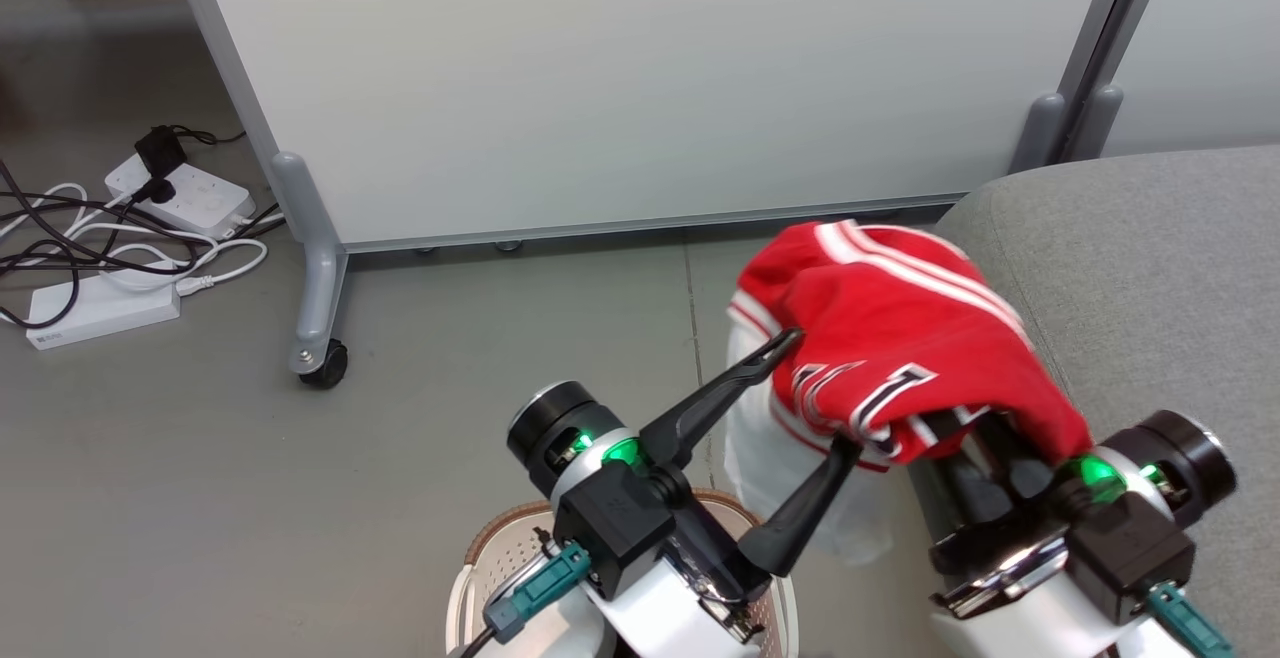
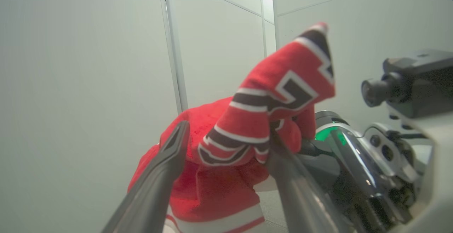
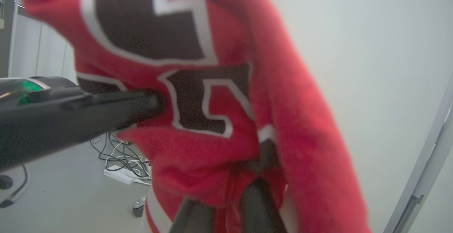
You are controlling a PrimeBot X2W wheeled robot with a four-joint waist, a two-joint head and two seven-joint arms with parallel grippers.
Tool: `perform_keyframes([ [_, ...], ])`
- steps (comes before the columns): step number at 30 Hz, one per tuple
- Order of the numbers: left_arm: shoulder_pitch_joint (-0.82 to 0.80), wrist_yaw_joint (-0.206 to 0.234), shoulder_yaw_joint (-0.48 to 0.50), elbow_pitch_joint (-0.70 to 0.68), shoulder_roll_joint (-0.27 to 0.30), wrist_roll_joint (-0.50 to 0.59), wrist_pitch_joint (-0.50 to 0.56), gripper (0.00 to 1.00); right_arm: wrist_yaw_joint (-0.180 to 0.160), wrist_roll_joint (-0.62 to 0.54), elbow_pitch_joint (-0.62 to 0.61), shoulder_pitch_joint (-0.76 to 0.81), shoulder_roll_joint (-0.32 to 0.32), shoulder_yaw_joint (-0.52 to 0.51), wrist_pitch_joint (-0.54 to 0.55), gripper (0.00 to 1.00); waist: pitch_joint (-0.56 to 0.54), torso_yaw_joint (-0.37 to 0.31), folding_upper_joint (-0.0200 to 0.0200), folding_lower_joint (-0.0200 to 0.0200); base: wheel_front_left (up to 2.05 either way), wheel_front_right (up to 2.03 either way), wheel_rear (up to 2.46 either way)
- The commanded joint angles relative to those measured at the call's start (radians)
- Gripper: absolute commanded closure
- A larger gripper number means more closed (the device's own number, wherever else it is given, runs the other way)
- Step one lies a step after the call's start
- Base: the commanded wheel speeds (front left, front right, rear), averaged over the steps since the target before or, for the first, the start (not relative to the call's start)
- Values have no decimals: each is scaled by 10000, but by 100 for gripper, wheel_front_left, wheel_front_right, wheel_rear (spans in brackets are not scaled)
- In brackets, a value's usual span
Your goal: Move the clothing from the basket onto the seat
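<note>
While the right gripper pinches the clothing aloft, the left gripper reaches alongside, jaws spread wide.

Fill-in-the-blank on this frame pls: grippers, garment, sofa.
1. The left gripper is ____, its fingers spread and gripping nothing.
2. The right gripper is ____ on the red garment.
3. The garment's dark lettering is outlined in ____.
4. The basket is below the left arm; the sofa lies on the robot's ____ side.

Missing words: open; shut; white; right.
</note>
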Motion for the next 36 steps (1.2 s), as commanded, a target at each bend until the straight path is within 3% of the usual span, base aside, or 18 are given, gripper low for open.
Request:
perform_keyframes([
  [1, 217, -3, 154, 100, 47, 81, -10, 0, 2, -51, 69, 150, 31, -228, -52, 100, 16, 10, 0, 0, 0, 0, 0],
  [15, 1352, -440, 981, 1208, 54, 949, -10, 0, 2, -47, 702, 743, 67, -1929, -52, 100, 65, 78, 0, 0, 0, 0, 0],
  [21, 1853, -529, 1034, 1399, 303, 1312, -10, 0, 2, -161, 825, 1243, 207, -2631, -52, 100, 101, 87, 0, 0, 0, 0, 0],
  [36, 2510, -517, 748, 1393, 730, 1411, -10, 0, 2, -424, 1214, 1748, 312, -3136, -52, 100, 146, 115, 0, 0, 0, 0, 0],
])
